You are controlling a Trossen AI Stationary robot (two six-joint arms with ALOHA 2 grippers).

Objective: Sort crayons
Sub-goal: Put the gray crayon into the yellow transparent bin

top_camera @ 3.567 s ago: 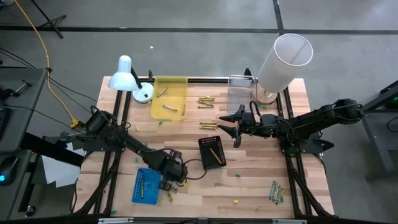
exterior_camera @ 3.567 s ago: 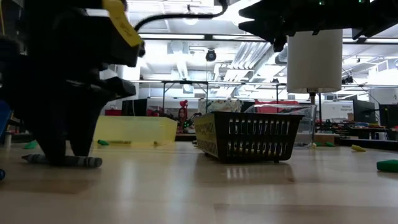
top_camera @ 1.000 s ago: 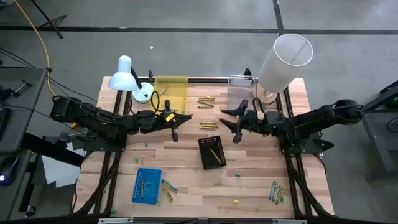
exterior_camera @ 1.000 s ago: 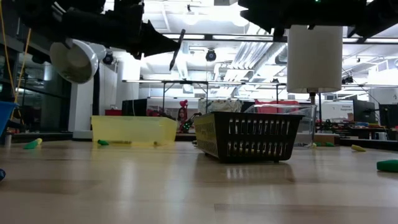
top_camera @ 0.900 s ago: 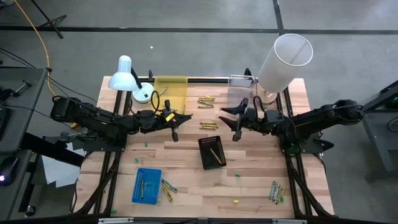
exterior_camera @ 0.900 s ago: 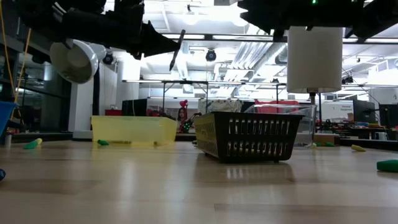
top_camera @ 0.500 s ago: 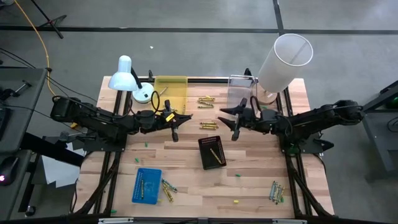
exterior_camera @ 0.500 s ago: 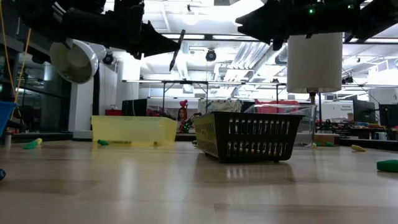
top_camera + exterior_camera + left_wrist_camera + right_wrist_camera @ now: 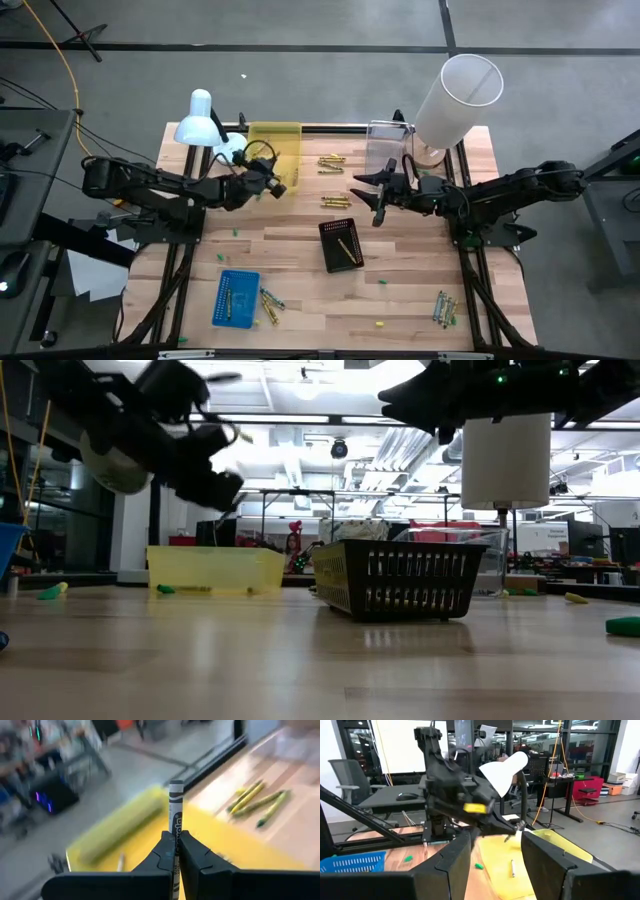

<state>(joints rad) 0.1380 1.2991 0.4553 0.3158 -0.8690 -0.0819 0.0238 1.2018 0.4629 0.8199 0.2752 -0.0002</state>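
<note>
My left gripper (image 9: 276,184) hangs over the near right part of the yellow tray (image 9: 270,140), shut on a grey crayon (image 9: 176,805). The tray holds two crayons (image 9: 262,148). My right gripper (image 9: 377,197) hovers open, right of the table's middle, with nothing between its fingers (image 9: 451,862). Yellow-green crayons lie loose on the wood: one group (image 9: 332,160) beside the yellow tray, one (image 9: 336,202) nearer the middle, one (image 9: 268,305) by the blue basket (image 9: 235,297), one (image 9: 444,308) at the near right. The black basket (image 9: 341,245) holds a crayon. My left gripper pinches the grey crayon between its two fingers, which close on its wrapped shaft (image 9: 176,827). The crayon lies along the fingers, and its end (image 9: 176,787) sticks out past the fingertips. It hangs clear above the yellow tray.
A white desk lamp (image 9: 205,122) stands at the far left, a clear tray (image 9: 388,150) and a tall white cylinder (image 9: 455,95) at the far right. Small green specks dot the wood. Bare wood lies along the near edge (image 9: 340,315).
My left gripper has swung toward the far left, over the yellow tray, and has tipped from pointing upward to slanting downward, rising. It has shut on the grey crayon, which has turned with it. My right gripper has kept still.
</note>
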